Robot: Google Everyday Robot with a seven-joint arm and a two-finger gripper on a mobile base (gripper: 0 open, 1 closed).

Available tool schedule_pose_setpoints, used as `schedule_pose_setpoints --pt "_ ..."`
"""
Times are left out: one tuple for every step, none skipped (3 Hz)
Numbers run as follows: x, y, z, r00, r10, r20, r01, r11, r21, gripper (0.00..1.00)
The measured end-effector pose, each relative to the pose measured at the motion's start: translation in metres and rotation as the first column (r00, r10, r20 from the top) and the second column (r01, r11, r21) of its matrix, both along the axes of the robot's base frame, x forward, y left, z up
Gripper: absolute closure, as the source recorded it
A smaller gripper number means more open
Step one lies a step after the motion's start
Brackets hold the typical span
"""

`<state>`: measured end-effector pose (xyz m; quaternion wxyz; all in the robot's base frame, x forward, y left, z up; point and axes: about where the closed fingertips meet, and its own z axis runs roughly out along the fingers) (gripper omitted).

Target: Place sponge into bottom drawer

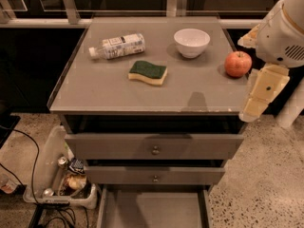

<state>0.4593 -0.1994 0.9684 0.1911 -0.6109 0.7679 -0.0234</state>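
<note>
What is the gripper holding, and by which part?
Nothing: the gripper hangs beside the right edge of the tabletop; the sponge lies free on it.

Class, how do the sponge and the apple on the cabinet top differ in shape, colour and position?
The sponge is flat with wavy sides; the apple is round. The sponge is dark green over pale yellow; the apple is red. The sponge lies near the middle of the cabinet top; the apple sits by its right edge, near the gripper hanging just beyond that edge. Both rest on the top, held by nothing.
</note>
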Motion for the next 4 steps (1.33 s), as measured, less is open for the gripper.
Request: schedule_pose_setpoints --pt "0.020 0.019 -0.004 0.9992 0.031 0.024 -0.033 0.995 0.089 0.00" --pt "0.044 0.035 -0.004 0.9981 0.038 0.048 -0.049 0.965 0.258 0.00" --pt "0.043 0.049 -0.001 0.9980 0.051 0.037 -0.060 0.945 0.323 0.00" --pt "0.043 0.049 -0.001 0.9980 0.051 0.038 -0.060 0.945 0.321 0.00"
